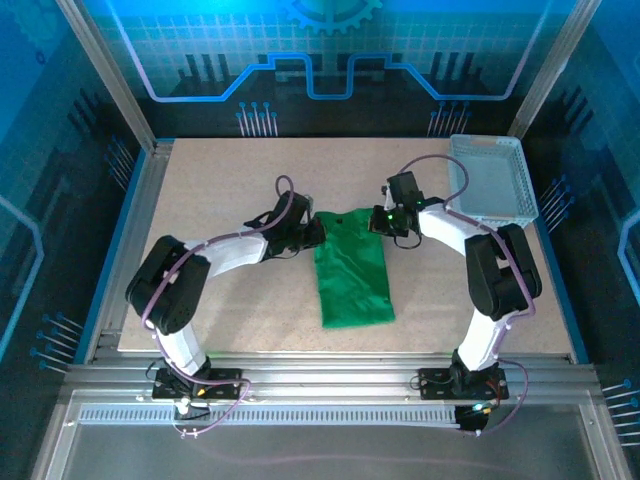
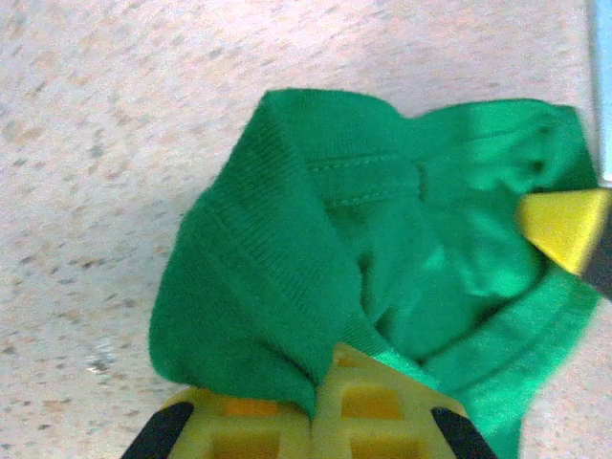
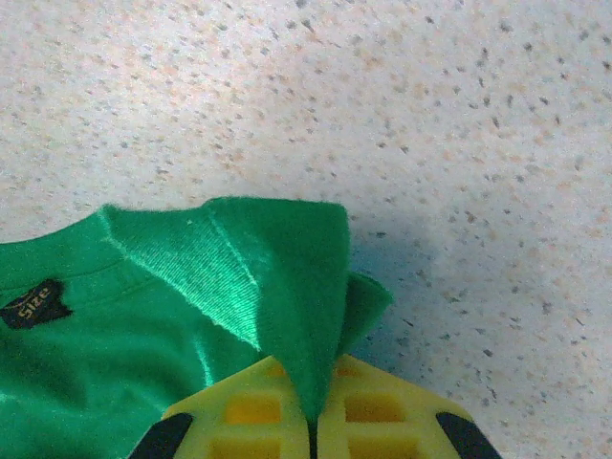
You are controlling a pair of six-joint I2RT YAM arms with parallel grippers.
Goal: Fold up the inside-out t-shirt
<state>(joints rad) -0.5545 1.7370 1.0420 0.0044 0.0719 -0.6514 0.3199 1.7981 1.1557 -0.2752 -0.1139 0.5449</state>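
two jaw pairs: both clenched on cloth
left gripper [image 2: 316,397]: yellow fingers pinch a ribbed fold at the shirt's far left corner
right gripper [image 3: 314,406]: pinches a peaked fold at the far right corner
shirt look: bright green soft cloth t-shirt [image 1: 352,275], folded to a narrow wrinkled strip, small dark "size" label [image 3: 36,304] by the collar
long axis: far to near, collar end far
place: mid-table on speckled beige tabletop [image 1: 220,190], white mesh basket [image 1: 490,180] well apart at far right
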